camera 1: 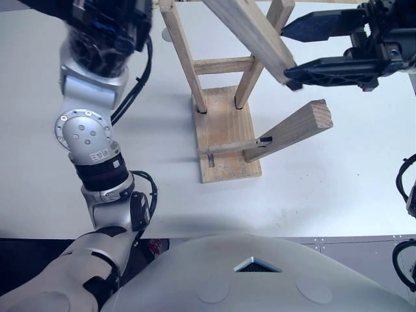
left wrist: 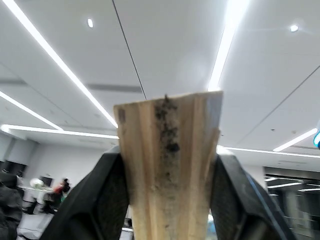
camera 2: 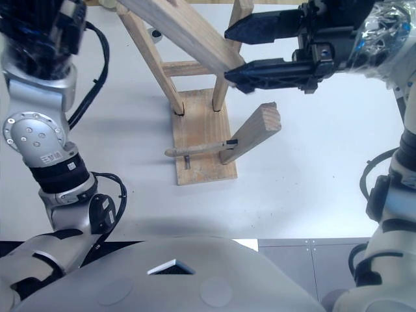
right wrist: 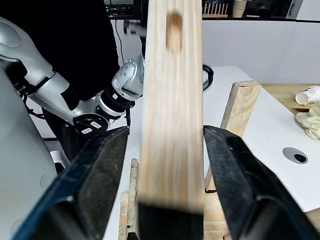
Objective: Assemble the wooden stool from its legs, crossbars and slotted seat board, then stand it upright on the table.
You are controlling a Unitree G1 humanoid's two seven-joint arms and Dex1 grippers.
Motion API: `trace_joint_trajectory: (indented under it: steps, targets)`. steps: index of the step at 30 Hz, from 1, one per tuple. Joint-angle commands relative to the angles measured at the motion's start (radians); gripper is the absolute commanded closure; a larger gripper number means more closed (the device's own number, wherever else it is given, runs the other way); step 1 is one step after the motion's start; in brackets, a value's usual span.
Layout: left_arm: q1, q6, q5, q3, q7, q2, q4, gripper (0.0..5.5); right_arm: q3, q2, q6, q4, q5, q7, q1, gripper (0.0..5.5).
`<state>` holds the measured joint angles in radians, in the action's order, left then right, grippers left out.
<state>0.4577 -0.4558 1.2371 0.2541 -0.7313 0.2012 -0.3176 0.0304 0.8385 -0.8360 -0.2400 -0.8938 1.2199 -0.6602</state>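
Left hand [left wrist: 167, 165] is pinching long pale wooden leg [camera 1: 250, 29] by its end | right hand [camera 1: 290, 55] is straddling it, spread | stiff, light timber, probably gripping best across flat faces

The seat board [camera 1: 224, 133] lay flat; two legs [camera 1: 185, 58] and a crossbar [camera 1: 223, 65] stood at its 12 o'clock end, a third leg [camera 1: 292, 130] leaned at 3 o'clock, a fourth leg [camera 1: 250, 32] slanted above.
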Motion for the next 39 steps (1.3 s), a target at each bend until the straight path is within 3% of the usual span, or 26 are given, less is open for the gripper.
trace_joint_trajectory:
  steps: [1, 3, 8, 11, 18, 26, 32, 39]
  targets:
    - [-0.01, -0.021, 0.027, 0.064, 0.009, 0.086, -0.031, 3.48, 0.01, 0.048, 0.004, 0.012, 0.028, 0.037, -0.004, 2.07]
    - [-0.035, -0.05, 0.053, 0.105, 0.016, 0.152, -0.054, 3.48, 0.028, 0.076, -0.015, 0.014, 0.011, 0.077, 0.006, 1.79]
    - [-0.093, -0.148, 0.087, 0.17, 0.018, 0.34, -0.111, 3.48, 0.095, 0.13, -0.107, -0.007, -0.095, 0.154, 0.067, 1.79]
    - [-0.106, -0.169, 0.088, 0.18, 0.022, 0.387, -0.111, 3.49, 0.091, 0.148, -0.089, -0.053, -0.072, 0.176, 0.137, 1.79]
    - [-0.226, -0.202, 0.064, 0.143, -0.013, 0.397, -0.132, 3.49, 0.024, 0.156, 0.004, -0.123, 0.067, 0.161, 0.276, 1.79]
    - [-0.293, -0.233, 0.033, 0.133, -0.044, 0.437, -0.099, 3.49, 0.028, 0.144, 0.001, -0.136, 0.07, 0.134, 0.284, 3.13]
    - [-0.36, -0.245, 0.018, 0.165, -0.14, 0.465, -0.017, 3.49, 0.016, 0.143, 0.012, -0.141, 0.084, 0.123, 0.29, 3.21]
    - [-0.446, -0.197, -0.036, 0.158, -0.29, 0.388, 0.147, 3.49, -0.006, 0.145, 0.02, -0.119, 0.099, 0.134, 0.269, 3.23]
